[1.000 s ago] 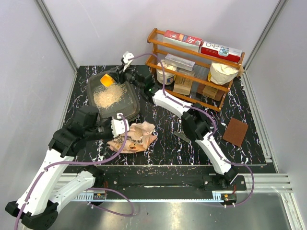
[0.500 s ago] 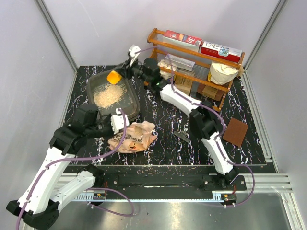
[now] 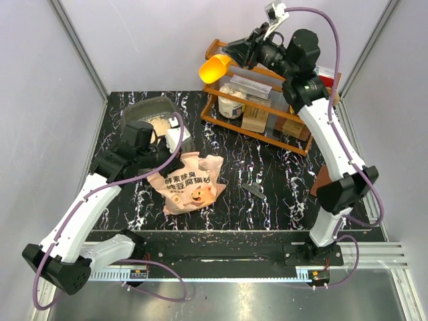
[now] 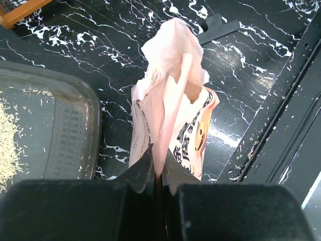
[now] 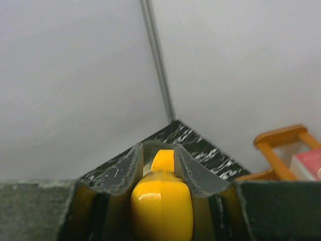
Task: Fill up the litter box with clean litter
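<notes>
The litter box (image 3: 142,108) is a dark grey tray at the back left, half hidden under my left arm. A patch of pale clean litter (image 3: 160,124) lies in it. The left wrist view shows the tray's rim (image 4: 93,125) and granules (image 4: 10,145) at its left edge. My left gripper (image 3: 175,152) is shut on a fold of the pink cat-face bag (image 3: 192,186), whose pinched edge (image 4: 173,115) runs up from the jaws (image 4: 160,168). My right gripper (image 3: 238,53) is raised high above the rack, shut on the handle of the yellow scoop (image 3: 213,68), which fills the gap between its jaws (image 5: 161,201).
A wooden rack (image 3: 221,50) with boxes, a white tub (image 3: 231,105) and a white bag (image 3: 310,101) stands at the back right. A brown square pad (image 3: 319,182) lies at the right, partly behind the right arm. A small black strip (image 3: 254,192) lies mid-table. Grey walls enclose the table.
The right arm has swung the scoop out of the litter box, up and right to high over the rack. The left gripper has shifted toward the tray, pulling the bag so its printed face shows.
</notes>
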